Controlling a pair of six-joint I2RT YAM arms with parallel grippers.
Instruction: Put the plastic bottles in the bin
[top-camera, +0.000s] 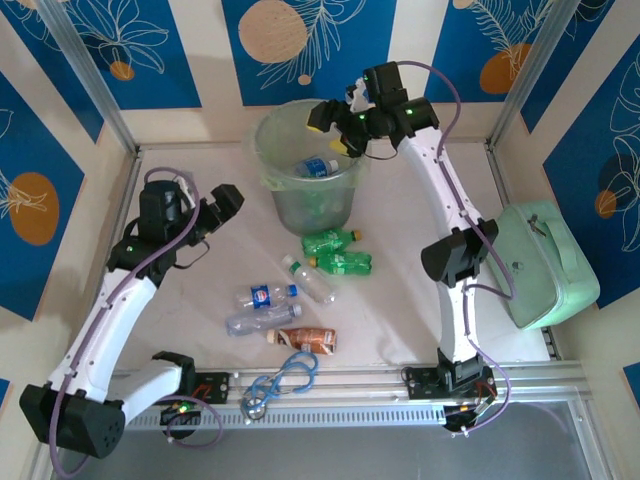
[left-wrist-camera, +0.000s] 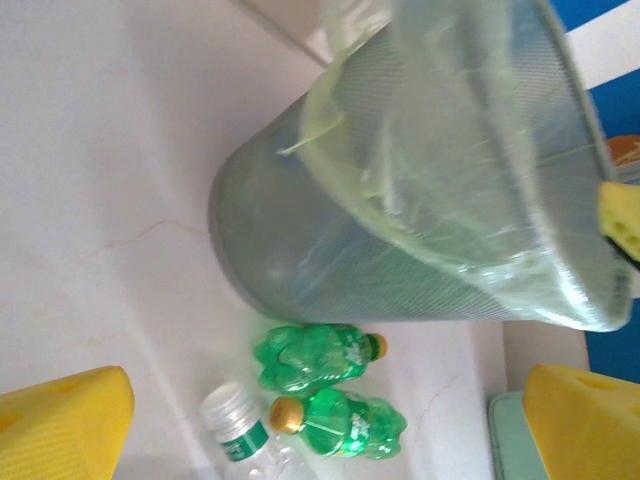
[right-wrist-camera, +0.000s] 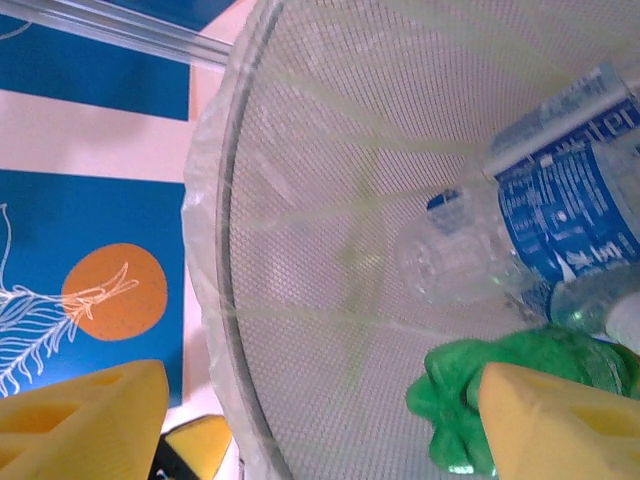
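Right fingers (right-wrist-camera: 85, 420) were spread, empty, over the bin (top-camera: 300, 207) holding clear bottles (right-wrist-camera: 560, 190); left fingers (left-wrist-camera: 60, 420) were spread too. I judged a straight lift past the rim safest.

The bin (left-wrist-camera: 290, 250) is a fine grey mesh, metal or plastic I cannot tell. A thin pale green film liner (left-wrist-camera: 470, 180) drapes it, crinkled and shiny. Inside the bin, a clear bottle (right-wrist-camera: 450, 255) is thin glossy plastic, dented, with a slick blue printed label (right-wrist-camera: 560, 200). Just beside the bin's base, two green bottles (left-wrist-camera: 315, 355) are glossy translucent plastic, ridged, with smooth yellow caps (left-wrist-camera: 288, 412). The table (left-wrist-camera: 90, 150) under the bin is matt off-white and smooth, with faint hairline veins. The pads (left-wrist-camera: 60, 425) of my left pincer (left-wrist-camera: 330, 400) are matt yellow with a fine ribbed grain. Those of my right pincer (right-wrist-camera: 320, 400), over the bin, are the same matt yellow.
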